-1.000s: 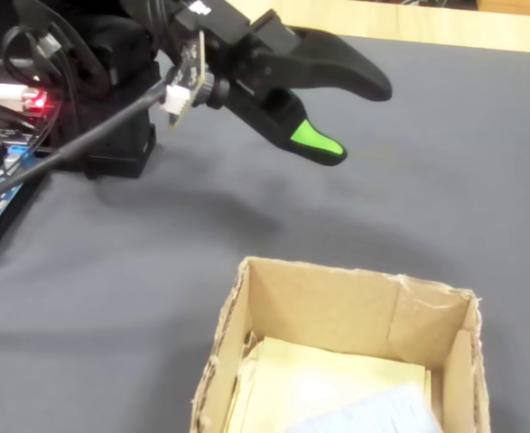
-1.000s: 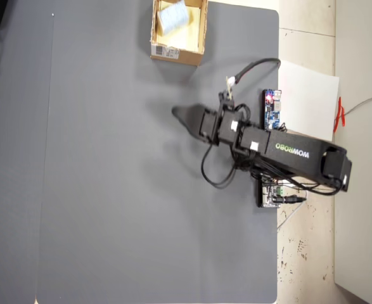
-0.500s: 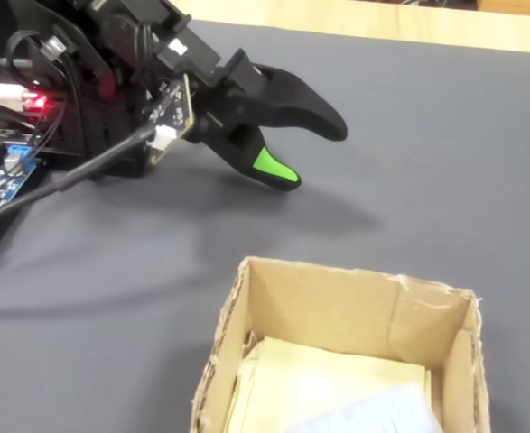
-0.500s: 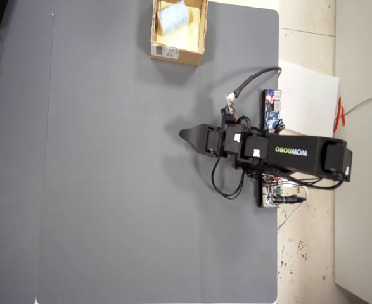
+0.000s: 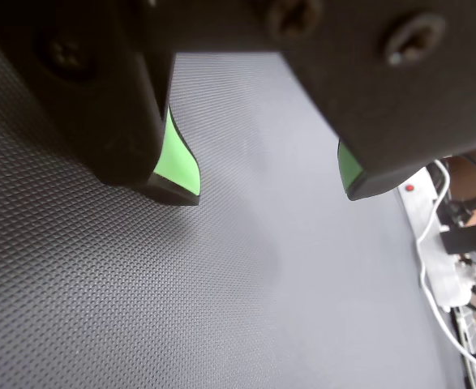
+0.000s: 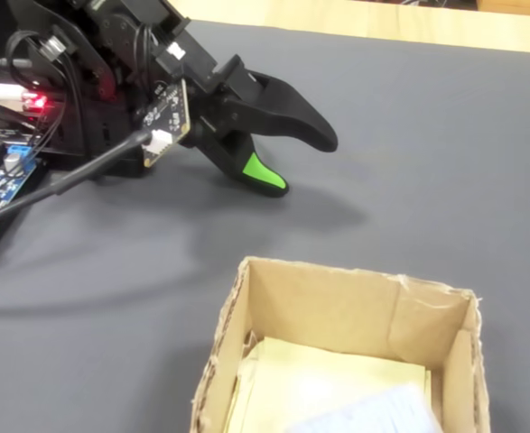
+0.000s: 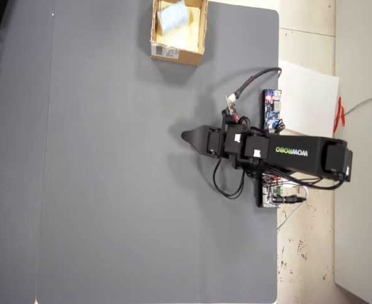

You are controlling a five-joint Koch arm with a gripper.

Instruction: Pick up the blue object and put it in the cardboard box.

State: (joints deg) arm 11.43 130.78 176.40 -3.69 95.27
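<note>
Your gripper (image 5: 272, 190) stands with its green-lined jaws parted and nothing between them, low over the grey mat (image 5: 140, 308). The blue object (image 7: 172, 17) lies inside the cardboard box (image 7: 176, 53), well apart from your gripper, near the mat's top edge in the overhead view.

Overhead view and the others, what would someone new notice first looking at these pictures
First, the black arm reaching in from the right of the overhead view over the dark grey mat, its gripper open and empty with bright green pads. Next, the cardboard box at the mat's top edge, away from the gripper, with the blue object already lying inside.
</note>
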